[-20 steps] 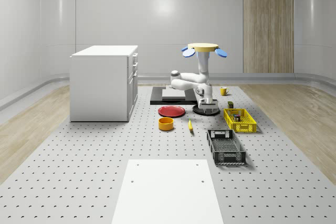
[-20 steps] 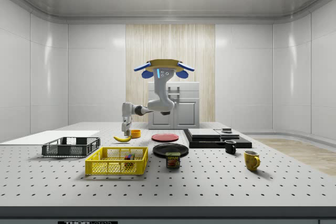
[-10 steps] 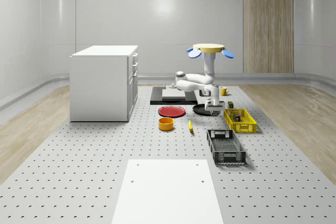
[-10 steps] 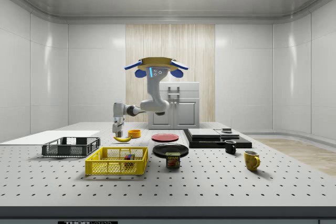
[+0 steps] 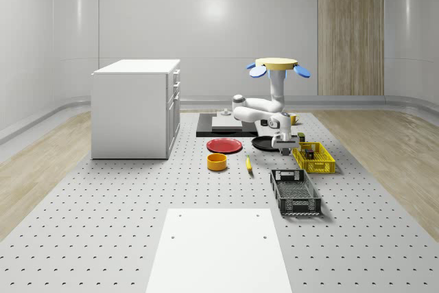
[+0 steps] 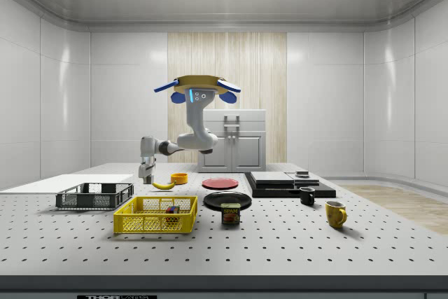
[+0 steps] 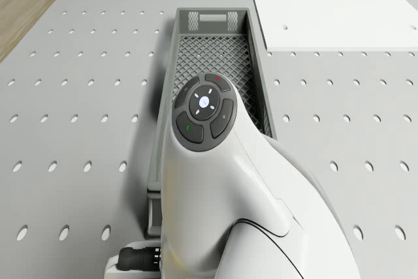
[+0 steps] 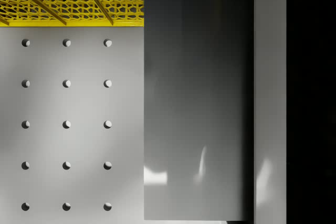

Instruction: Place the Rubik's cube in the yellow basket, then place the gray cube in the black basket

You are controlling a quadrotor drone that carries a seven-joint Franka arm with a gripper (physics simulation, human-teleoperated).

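Note:
The drone (image 5: 278, 65) hovers above the table near the black plate (image 5: 264, 143), its arm bent down and forward. My gripper (image 5: 283, 146) hangs low between the yellow basket (image 5: 322, 167) and the black basket (image 5: 276, 186), shut on the gray cube (image 8: 197, 103). In the wrist view the cube is a dark gray block, with the yellow basket's wall (image 8: 79, 3) just past it. From the side, the gripper (image 6: 145, 178) is above the table between the black basket (image 6: 94, 197) and the yellow basket (image 6: 154, 223). The Rubik's cube (image 6: 170, 209) lies inside the yellow basket. The black basket (image 7: 166, 96) lies in front of the arm's wrist (image 7: 204, 106).
A white cabinet (image 5: 137, 108) stands at the whole-scene view's left. A red plate (image 5: 224, 145), orange bowl (image 5: 217, 162) and banana (image 5: 248, 163) lie left of the gripper. A can (image 6: 230, 213) and two mugs (image 6: 336, 213) sit beyond the yellow basket. A white panel (image 5: 223, 248) lies in front.
The drone and arm have shifted toward the whole-scene view's right (the side view's left). The gripper has left the black plate with the gray cube and now hangs beside the yellow basket.

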